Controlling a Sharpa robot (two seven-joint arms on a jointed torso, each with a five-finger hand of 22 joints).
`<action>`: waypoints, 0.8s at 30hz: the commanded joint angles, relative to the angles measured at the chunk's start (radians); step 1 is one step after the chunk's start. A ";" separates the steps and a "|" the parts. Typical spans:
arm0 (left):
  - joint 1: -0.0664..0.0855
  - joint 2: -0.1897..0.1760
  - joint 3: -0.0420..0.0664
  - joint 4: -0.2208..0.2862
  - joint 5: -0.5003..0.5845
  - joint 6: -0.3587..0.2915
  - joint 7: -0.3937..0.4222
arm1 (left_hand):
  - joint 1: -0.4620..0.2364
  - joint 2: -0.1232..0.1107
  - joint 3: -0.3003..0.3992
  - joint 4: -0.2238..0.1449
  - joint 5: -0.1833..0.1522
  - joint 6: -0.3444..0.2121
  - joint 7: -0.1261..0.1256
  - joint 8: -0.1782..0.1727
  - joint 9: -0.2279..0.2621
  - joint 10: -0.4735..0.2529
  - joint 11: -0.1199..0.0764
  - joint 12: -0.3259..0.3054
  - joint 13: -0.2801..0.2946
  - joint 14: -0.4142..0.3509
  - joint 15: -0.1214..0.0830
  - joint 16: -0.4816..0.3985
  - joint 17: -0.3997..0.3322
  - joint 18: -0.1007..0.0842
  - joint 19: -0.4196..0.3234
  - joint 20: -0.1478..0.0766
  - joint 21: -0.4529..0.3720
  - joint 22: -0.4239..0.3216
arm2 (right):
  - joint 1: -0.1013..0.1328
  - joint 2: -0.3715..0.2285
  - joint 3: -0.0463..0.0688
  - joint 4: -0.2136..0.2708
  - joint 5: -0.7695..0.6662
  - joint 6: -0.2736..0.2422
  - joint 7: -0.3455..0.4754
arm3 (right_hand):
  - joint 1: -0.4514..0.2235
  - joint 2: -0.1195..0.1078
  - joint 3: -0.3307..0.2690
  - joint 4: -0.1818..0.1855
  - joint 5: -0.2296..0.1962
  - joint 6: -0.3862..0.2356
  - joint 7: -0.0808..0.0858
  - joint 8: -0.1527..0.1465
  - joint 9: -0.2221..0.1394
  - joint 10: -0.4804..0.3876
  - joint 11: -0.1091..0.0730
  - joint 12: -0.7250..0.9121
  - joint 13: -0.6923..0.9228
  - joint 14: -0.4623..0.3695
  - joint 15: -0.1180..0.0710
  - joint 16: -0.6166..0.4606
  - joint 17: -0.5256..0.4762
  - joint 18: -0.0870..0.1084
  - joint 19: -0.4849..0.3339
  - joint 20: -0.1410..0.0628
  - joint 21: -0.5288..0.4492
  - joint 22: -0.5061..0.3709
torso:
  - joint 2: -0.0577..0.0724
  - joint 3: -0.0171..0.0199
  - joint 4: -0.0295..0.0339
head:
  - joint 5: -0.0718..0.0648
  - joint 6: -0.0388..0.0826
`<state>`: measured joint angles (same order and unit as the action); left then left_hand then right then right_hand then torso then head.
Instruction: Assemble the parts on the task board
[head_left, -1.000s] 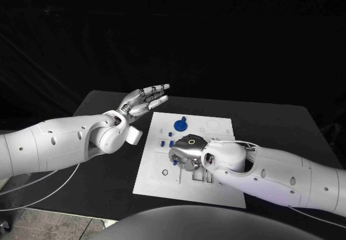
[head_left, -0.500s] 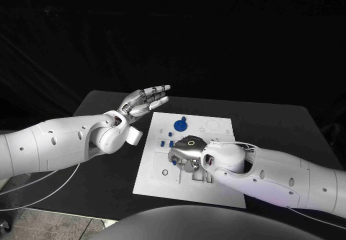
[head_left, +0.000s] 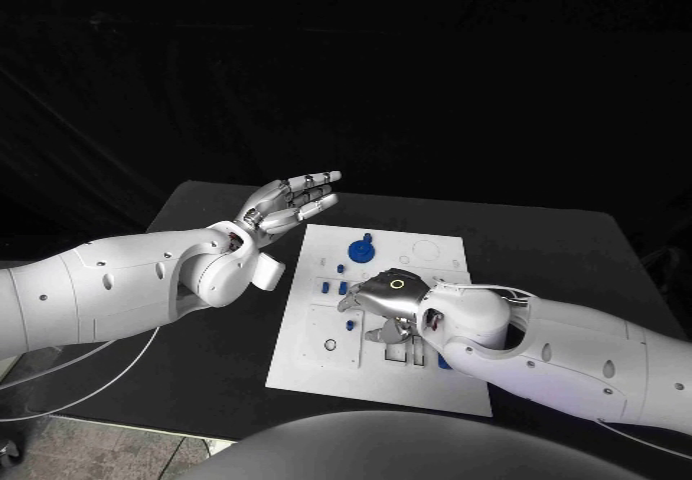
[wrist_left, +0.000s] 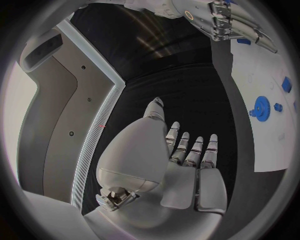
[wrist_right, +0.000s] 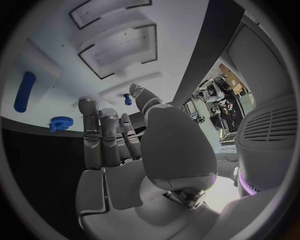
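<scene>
Head view: my left hand (head_left: 289, 203) hangs above the black table (head_left: 173, 330) just off the far left corner of the white task board (head_left: 346, 370), palm facing sideways, fingers straight and side by side, holding nothing. My right hand (head_left: 387, 300) is over the middle of the board, palm down, fingers curled toward the board; from here I cannot tell whether they hold anything. Near the board's far edge stands the blue gear (head_left: 359, 247), with a few small blue parts (head_left: 327, 269) beside it toward the left edge, and another blue piece (head_left: 444, 364) peeks out under my right wrist near the right edge. In the right wrist view my fingers (wrist_right: 103, 135) are loosely bent with gaps between them, and a small blue peg (wrist_right: 127, 99) stands on the board well below the tip of my thumb; I am not pinching it. A blue bar (wrist_right: 24, 91) and a small blue gear (wrist_right: 60, 123) lie on the board beyond my fingers.
</scene>
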<state>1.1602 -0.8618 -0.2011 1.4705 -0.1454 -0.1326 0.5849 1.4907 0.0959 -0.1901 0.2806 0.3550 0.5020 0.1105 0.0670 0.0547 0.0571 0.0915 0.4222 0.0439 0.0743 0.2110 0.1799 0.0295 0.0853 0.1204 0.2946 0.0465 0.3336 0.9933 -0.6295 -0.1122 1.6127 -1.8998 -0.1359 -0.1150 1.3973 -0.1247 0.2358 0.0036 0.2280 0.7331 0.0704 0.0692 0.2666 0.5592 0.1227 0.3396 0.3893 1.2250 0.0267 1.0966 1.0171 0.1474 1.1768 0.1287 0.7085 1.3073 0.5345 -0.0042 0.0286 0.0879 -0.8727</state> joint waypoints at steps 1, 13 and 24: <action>0.000 0.000 0.001 0.002 0.006 0.019 0.004 | 0.009 0.000 -0.004 0.001 0.006 0.005 0.001 -0.006 0.000 -0.001 0.009 0.004 0.001 0.002 0.003 0.007 0.002 -0.010 0.009 0.000 0.007 0.002 | 0.034 -0.044 0.005 0.033 0.015 -0.074 -0.026 | 0.013 0.001 -0.011 0.008 -0.003 -0.005 0.001 0.000 -0.004 -0.011 0.002 0.007 -0.003 -0.005 0.000 0.004 0.001 0.006 -0.003 0.003 0.000 0.050 | 0.001 -0.0010 -0.0020 | -0.006 0.000; 0.000 0.004 0.001 -0.001 0.010 0.020 0.004 | 0.011 0.004 -0.005 0.002 0.012 0.006 0.001 -0.006 0.000 -0.001 0.010 0.004 0.001 0.003 0.004 0.007 0.002 -0.009 0.013 0.000 0.008 0.003 | 0.133 -0.200 0.006 0.055 0.123 -0.105 -0.034 | -0.004 -0.038 -0.108 0.200 -0.050 -0.035 -0.042 -0.004 -0.057 0.008 0.019 0.018 -0.091 0.065 0.012 0.077 0.037 -0.008 0.082 0.008 0.084 0.077 | -0.001 -0.0003 -0.0003 | -0.023 0.000; -0.005 0.017 0.001 -0.015 0.012 0.026 0.008 | 0.026 0.013 -0.007 0.001 0.040 0.009 0.003 -0.006 0.001 -0.001 0.009 0.002 0.001 0.002 0.001 0.002 0.001 -0.011 0.020 0.000 0.008 -0.001 | 0.116 -0.241 0.005 0.002 0.142 -0.088 -0.028 | -0.005 -0.132 -0.198 0.296 -0.082 -0.116 -0.068 -0.012 -0.103 -0.016 0.027 -0.033 -0.170 0.055 0.012 0.061 0.005 -0.007 0.082 0.012 0.056 0.072 | -0.002 -0.0002 0.0012 | -0.034 0.000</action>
<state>1.1554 -0.8480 -0.2013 1.4557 -0.1399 -0.1270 0.5823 1.5070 0.1122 -0.1899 0.2808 0.3929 0.5058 0.1142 0.0671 0.0548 0.0532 0.0952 0.4222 0.0437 0.0743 0.2110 0.1837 0.0301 0.0854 0.1347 0.2947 0.0503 0.3338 1.1118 -0.8694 -0.1070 1.6177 -1.7733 -0.2231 -0.1427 1.3937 -0.2493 0.0417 0.2996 0.1491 0.6198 0.0017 0.0612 0.1645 0.5475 0.1458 0.3121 0.2200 1.2845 0.0355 1.1609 1.0228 0.1474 1.2579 0.1411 0.7676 1.3079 0.5325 -0.0037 0.0280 0.0568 -0.8727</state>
